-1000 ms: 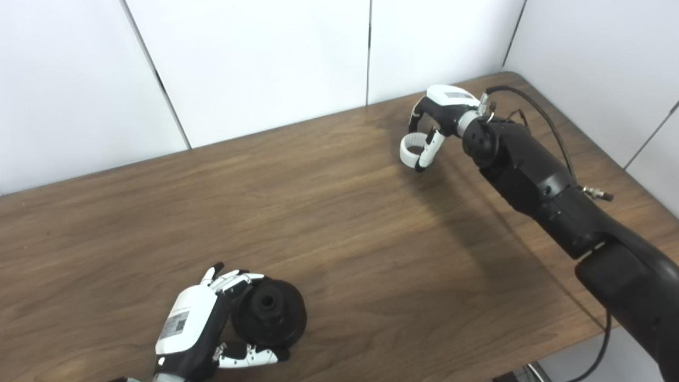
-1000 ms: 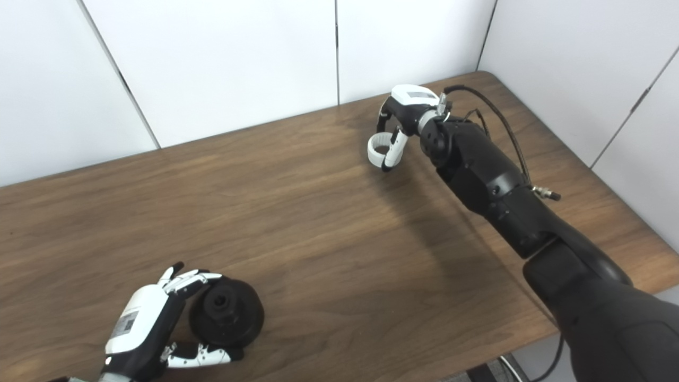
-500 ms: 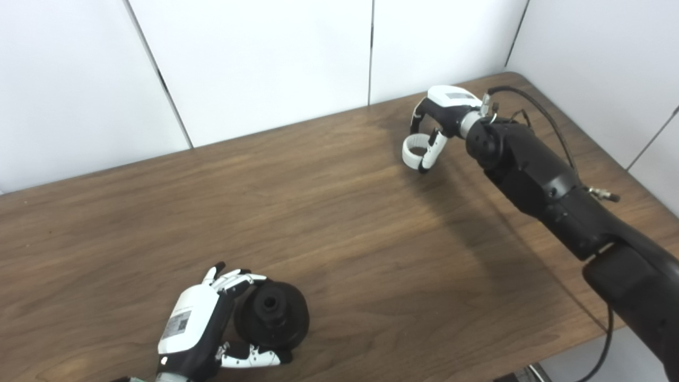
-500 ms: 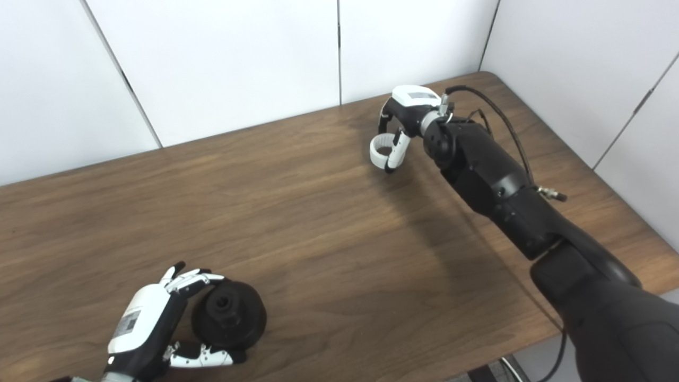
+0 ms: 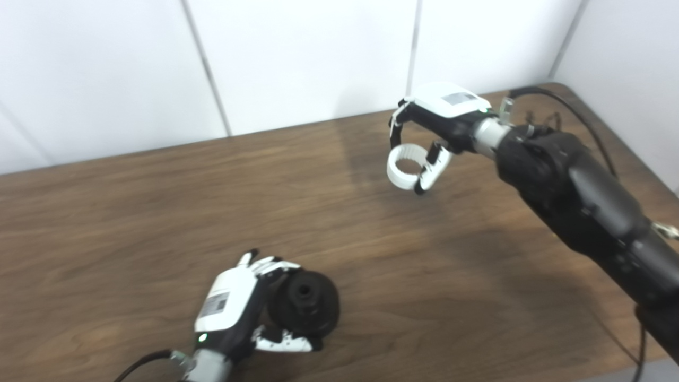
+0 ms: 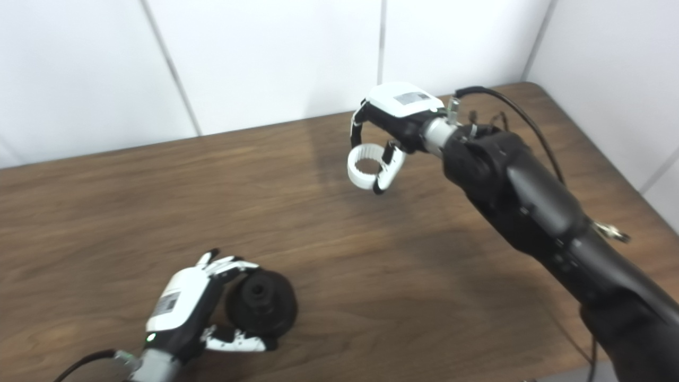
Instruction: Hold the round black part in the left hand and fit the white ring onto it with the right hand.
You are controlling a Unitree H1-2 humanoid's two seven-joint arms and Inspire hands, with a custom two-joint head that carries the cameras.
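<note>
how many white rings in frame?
1. The white ring is in the right hand, above the table's far side. The left hand holds only the round black part.

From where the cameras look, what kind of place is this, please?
Probably a robot test or lab station, not a home. A bare wooden table stands in a corner of plain white wall panels, and only task things are on show: a round black part and a white ring.

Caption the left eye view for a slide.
Left hand grips round black part on table; right hand holds white ring aloft.
</note>
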